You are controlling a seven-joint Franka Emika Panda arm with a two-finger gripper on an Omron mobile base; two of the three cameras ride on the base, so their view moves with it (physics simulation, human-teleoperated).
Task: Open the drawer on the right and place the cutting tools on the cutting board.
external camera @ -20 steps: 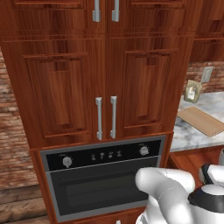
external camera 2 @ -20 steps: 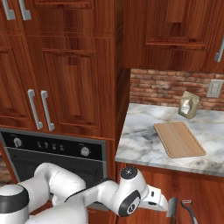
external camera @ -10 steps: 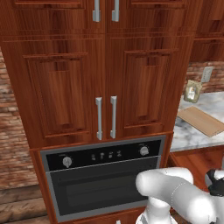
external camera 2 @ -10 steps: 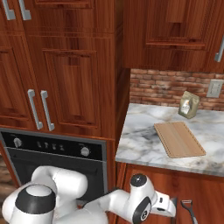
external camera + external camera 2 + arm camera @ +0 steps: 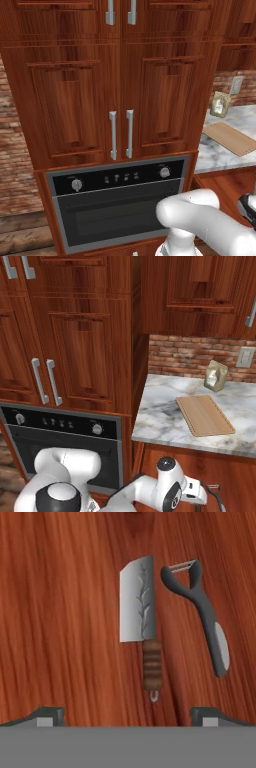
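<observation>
Hand view is showing a cleaver (image 5: 138, 607) and a peeler (image 5: 201, 607) lying side by side, apart, on wood, with the tool (image 5: 128, 714) hanging spread apart above them.

Marble countertop (image 5: 165, 421): cutting board (image 5: 204, 414) flat on it, small bag (image 5: 215, 376) behind. Drawer floor (image 5: 65, 622): cleaver (image 5: 139, 612), peeler (image 5: 202, 609) side by side, apart

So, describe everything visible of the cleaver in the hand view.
The cleaver lies flat on reddish-brown wood. Its broad rectangular grey metal blade bears a dark branching pattern and points toward the top of the hand view. The short, ribbed brown handle ends in a small metal loop, pointing toward the fingers. A dark grey peeler lies beside it, apart. Nothing touches the cleaver but the wood; the open fingers are clear of it.
</observation>
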